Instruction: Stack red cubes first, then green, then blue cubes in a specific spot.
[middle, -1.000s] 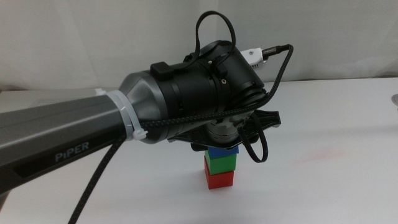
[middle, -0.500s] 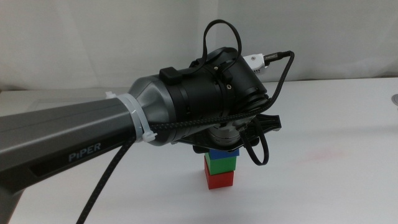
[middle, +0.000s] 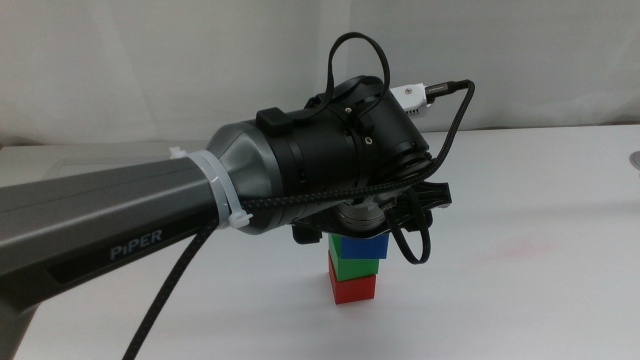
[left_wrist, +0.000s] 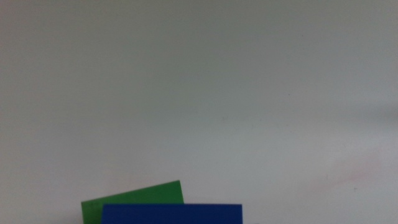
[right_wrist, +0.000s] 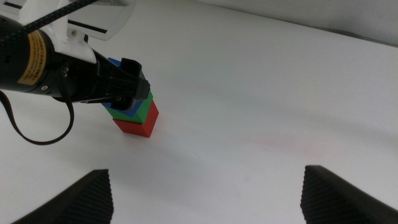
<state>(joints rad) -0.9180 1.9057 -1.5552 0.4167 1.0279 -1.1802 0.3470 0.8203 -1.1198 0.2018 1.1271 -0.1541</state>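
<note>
Three cubes stand stacked on your white table: red cube lowest, green between, blue cube topmost. Your left gripper hovers there, its jaws parted. Right gripper waits spread, well apart.

Grey arm (white "PiPER" lettering), white zip tie, braided black cable
</note>
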